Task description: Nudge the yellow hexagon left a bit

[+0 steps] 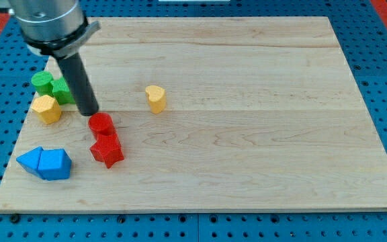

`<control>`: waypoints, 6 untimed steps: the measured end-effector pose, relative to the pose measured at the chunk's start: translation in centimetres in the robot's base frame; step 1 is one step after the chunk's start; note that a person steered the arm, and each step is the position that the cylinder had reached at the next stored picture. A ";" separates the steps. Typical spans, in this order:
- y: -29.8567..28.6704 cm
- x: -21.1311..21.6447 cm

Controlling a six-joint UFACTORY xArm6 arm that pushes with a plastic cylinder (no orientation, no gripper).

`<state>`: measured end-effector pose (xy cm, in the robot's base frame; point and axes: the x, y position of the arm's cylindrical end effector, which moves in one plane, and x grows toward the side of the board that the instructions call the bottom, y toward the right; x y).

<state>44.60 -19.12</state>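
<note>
1. Yellow hexagon (46, 108) near the view's left edge of the wooden board (247, 134), upright, flat on the surface, apart from my tip.
2. Just above it toward the view's top: green cylinder (42, 82) and a second green block (62, 90), shape not clear, partly hidden behind the rod. Appear to touch each other; the second sits just beside the hexagon's upper right corner, contact not resolvable.
3. My tip (89, 113) down on the board, to the view's right of the hexagon with a bare strip between. No jaws on this tool: plain rod, holding nothing.
4. Tip just beside the red cylinder (101, 124), at its upper left; touching or not cannot be told. Red star (107, 152) directly below the cylinder, seemingly in contact with it.
5. Two blue blocks (44, 163) at the view's lower left, side by side, below the hexagon and apart from it. Second yellow block (155, 98), rounded and heart-like, well to the right.
6. Step judged: approach. Tip already on the correct side, push not yet begun.
7. Next move judged: short travel toward the view's left, aimed at the hexagon's right face near its middle, then stop early. Little board left beyond it; high contact risks dragging the green block.
</note>
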 end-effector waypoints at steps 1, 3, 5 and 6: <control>-3.4 -1.0; -4.7 1.2; -0.4 2.1; -0.9 4.4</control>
